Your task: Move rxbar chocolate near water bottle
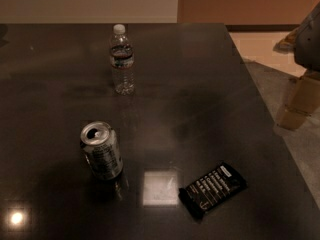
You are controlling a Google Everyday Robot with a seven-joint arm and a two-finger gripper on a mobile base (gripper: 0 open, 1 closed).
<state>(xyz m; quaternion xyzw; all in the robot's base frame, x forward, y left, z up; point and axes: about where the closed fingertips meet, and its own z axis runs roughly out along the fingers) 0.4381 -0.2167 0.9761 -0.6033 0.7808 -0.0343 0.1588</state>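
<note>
Although not yet begun in any visible way, looks to be at the first step: reaching for the bar (212,190). Lies flat at lower right of the frame on the dark desk (210,84), turned on a diagonal, white lettering up, touched by nothing. Just left of it, a pale square reflection (160,187) on the desk top. Standing upright at upper centre-left, well apart from the bar: the bottle (122,59), white cap on. Between the two but off to the left, an opened silver can (101,151), upright, apart from both.

No sight of the claw over the desk. At the right edge of the frame, just past the desk, and wide open. At the upper right edge, beyond the desk, a grey shape (311,31); part of the arm.

Next, most likely: bring the claw down over the bar from above, turn to match the diagonal, and close across the narrow width. Thin and flat against the desk, so probably calls for a low, careful pinch, or else risks slipping out. Then lift, carry up and left across the frame, and set down just beside the bottle without knocking it over. Keep to the right of the can on the way, with a fair berth.
</note>
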